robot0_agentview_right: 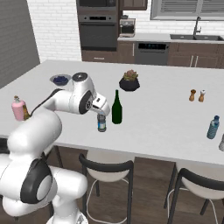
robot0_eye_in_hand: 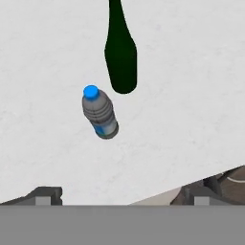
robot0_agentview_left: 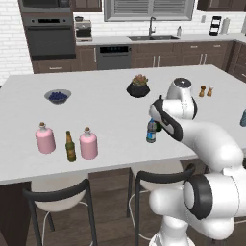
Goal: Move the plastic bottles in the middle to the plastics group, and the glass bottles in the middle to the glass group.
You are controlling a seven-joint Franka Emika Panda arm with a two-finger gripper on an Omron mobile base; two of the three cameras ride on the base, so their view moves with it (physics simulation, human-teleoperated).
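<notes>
A small clear water bottle [robot0_agentview_left: 151, 131] [robot0_agentview_right: 101, 122] [robot0_eye_in_hand: 99, 112] with a blue cap stands upright mid-counter near the front edge. Just behind it is the tall dark green wine bottle [robot0_agentview_right: 117, 108] [robot0_eye_in_hand: 120, 52]. My gripper [robot0_agentview_left: 155, 117] [robot0_agentview_right: 101, 112] [robot0_eye_in_hand: 122, 197] hangs open above the counter's front edge, short of the water bottle, nothing between its fingers. At the counter's left end stand two pink flasks [robot0_agentview_left: 45, 138] [robot0_agentview_left: 88, 143] with a brown beer bottle [robot0_agentview_left: 70, 147] between them. One pink flask [robot0_agentview_right: 18, 108] shows beside the arm. Another bluish plastic bottle [robot0_agentview_right: 213, 127] stands at the far right.
A bowl of blueberries [robot0_agentview_left: 57, 96], a potted succulent [robot0_agentview_left: 138, 86] and two small shakers [robot0_agentview_left: 206, 91] sit farther back on the white counter [robot0_agentview_left: 110, 110]. Dark stools [robot0_agentview_left: 57, 194] stand under the counter's front edge.
</notes>
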